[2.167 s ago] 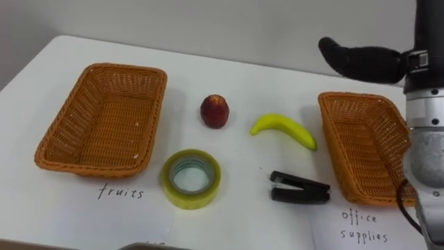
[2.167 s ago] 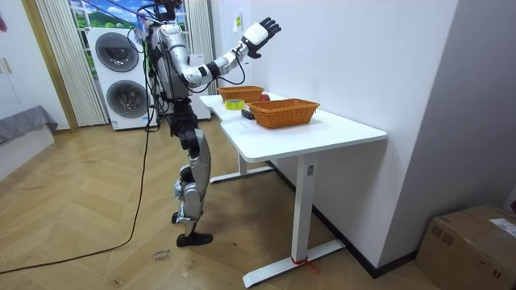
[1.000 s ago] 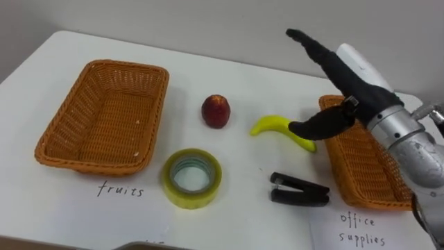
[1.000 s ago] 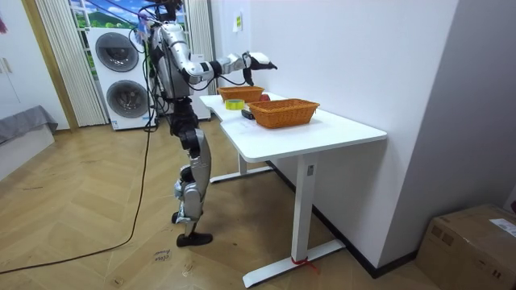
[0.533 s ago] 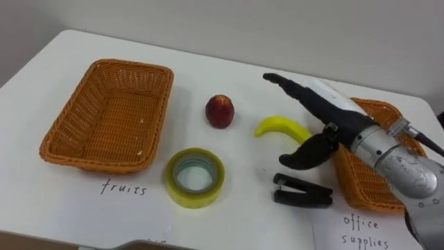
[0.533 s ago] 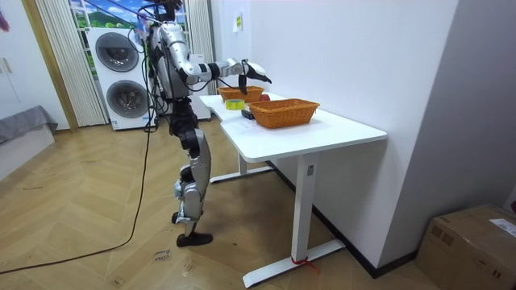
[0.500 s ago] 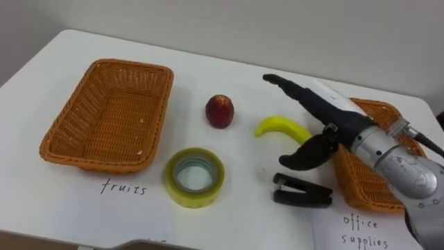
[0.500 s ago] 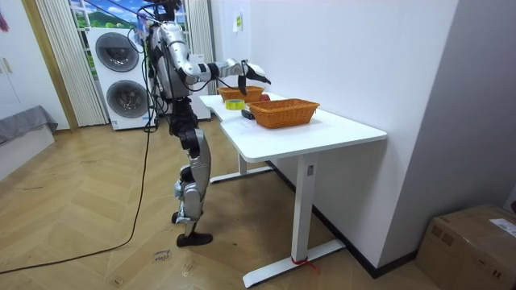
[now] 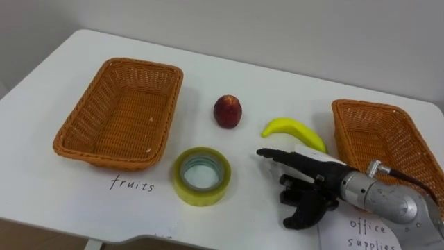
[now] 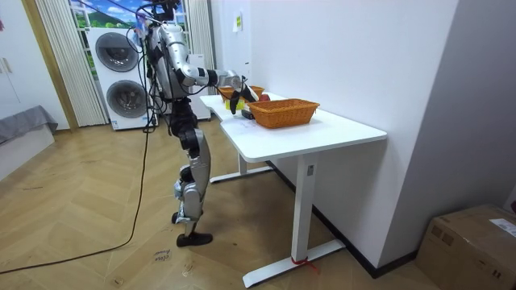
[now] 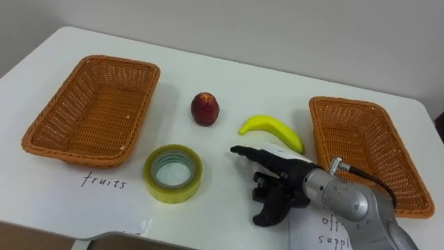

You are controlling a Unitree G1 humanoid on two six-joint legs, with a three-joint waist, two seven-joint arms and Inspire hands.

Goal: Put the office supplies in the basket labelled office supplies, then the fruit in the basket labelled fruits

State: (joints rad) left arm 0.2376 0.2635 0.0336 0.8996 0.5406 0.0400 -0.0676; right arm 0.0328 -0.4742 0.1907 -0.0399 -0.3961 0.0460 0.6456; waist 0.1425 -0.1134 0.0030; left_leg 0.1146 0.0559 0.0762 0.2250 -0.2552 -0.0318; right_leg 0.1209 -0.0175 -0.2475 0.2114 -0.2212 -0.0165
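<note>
A red apple (image 9: 227,111) and a yellow banana (image 9: 291,130) lie mid-table between two wicker baskets. The left basket (image 9: 142,64) and the right basket (image 9: 368,104) both hold nothing. A yellow tape roll (image 9: 202,176) lies flat in front of the apple. My right hand (image 9: 312,173) hangs low over the table just in front of the banana, fingers stretched towards the tape, thumb pointing down at the near side. It covers the spot where the black stapler lay, and the stapler is partly hidden beneath it. In the room view I stand at the table's long side with the right hand (image 10: 235,95) over the tabletop.
A handwritten label (image 9: 132,184) marks the left basket, and another (image 9: 371,232) marks the right one. The table's near edge runs just below the tape. Washing machines (image 10: 121,72) stand behind me in the room view.
My right hand has come down from high above the right basket, swung left and lowered over the stapler. The camera has tipped a little; the things on the table have stayed put.
</note>
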